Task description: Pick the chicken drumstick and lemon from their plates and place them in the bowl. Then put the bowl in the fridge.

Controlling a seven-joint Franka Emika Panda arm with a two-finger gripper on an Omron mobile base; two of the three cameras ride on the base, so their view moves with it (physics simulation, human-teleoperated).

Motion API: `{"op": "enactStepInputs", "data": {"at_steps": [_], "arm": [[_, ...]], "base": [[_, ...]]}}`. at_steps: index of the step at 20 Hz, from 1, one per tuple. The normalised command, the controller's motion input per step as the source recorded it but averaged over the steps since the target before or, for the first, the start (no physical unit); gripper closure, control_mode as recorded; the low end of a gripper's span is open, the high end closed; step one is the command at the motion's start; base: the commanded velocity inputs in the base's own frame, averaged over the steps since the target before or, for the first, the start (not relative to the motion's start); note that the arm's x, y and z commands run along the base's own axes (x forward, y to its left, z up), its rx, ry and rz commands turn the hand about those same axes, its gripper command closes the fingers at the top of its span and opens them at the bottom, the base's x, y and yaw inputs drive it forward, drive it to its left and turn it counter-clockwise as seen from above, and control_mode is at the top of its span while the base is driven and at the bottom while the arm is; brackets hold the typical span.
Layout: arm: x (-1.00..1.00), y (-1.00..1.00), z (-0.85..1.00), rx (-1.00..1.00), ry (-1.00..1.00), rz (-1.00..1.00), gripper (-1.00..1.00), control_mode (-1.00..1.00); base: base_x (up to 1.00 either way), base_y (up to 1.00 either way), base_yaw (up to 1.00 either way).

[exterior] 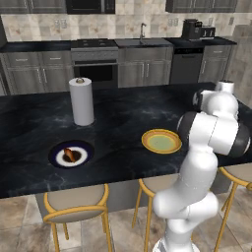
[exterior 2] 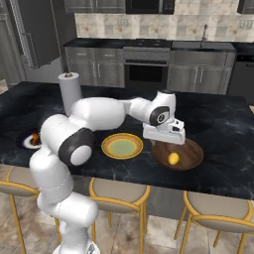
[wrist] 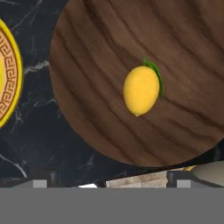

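The hand (exterior 2: 164, 140) is hovering just above the back rim of the wooden plate (exterior 2: 191, 155), right of centre in the right base view, with its fingers spread wide and gripping nothing. The lemon (exterior 2: 173, 158) is lying on the wooden plate, near the lower middle of it; in the hand view the lemon (wrist: 140, 90) is sitting right of centre on the brown grain of the plate (wrist: 96, 65), a small green leaf showing at its upper right edge. The yellow-orange bowl (exterior 2: 122, 146) with its greenish centre is resting on the dark marbled surface (exterior 2: 223, 124) just left of the wooden plate, apart from it, and bare. In the left base view this bowl (exterior: 161, 141) is lying right of centre, partly behind the white arm. The chicken drumstick (exterior: 70, 155) is lying on the blue-rimmed plate (exterior: 71, 153) at the lower left of that view, well apart from the yellow-orange bowl. A white paper towel roll (exterior: 81, 101) is standing upright on the surface behind the blue-rimmed plate. The dark grey fridge (exterior 2: 34, 34) is standing at the upper left of the right base view. Yellow-framed stools (exterior: 74, 204) are lining the near edge of the surface.
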Motion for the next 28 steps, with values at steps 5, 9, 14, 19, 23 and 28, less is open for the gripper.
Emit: {"op": "enactStepInputs", "data": {"at_steps": [5,9,14,19,23,28], "arm": [[-0.42,0.74,0.02,-0.02,0.00,0.00,-1.00,-1.00],[-0.39,0.74,0.00,-0.01,0.00,0.00,-1.00,-1.00],[-0.34,0.74,0.00,-0.02,-0.02,0.00,-1.00,-1.00],[-0.13,0.78,0.04,-0.06,0.00,0.00,-1.00,-1.00],[-0.06,0.74,0.07,-0.05,0.00,0.00,-1.00,-1.00],[-0.02,0.60,0.13,0.00,0.03,0.01,-1.00,-1.00]], "base": [[0.00,0.00,0.00],[0.00,0.00,0.00],[0.00,0.00,0.00],[0.00,0.00,0.00],[0.00,0.00,0.00],[0.00,0.00,0.00]]}}
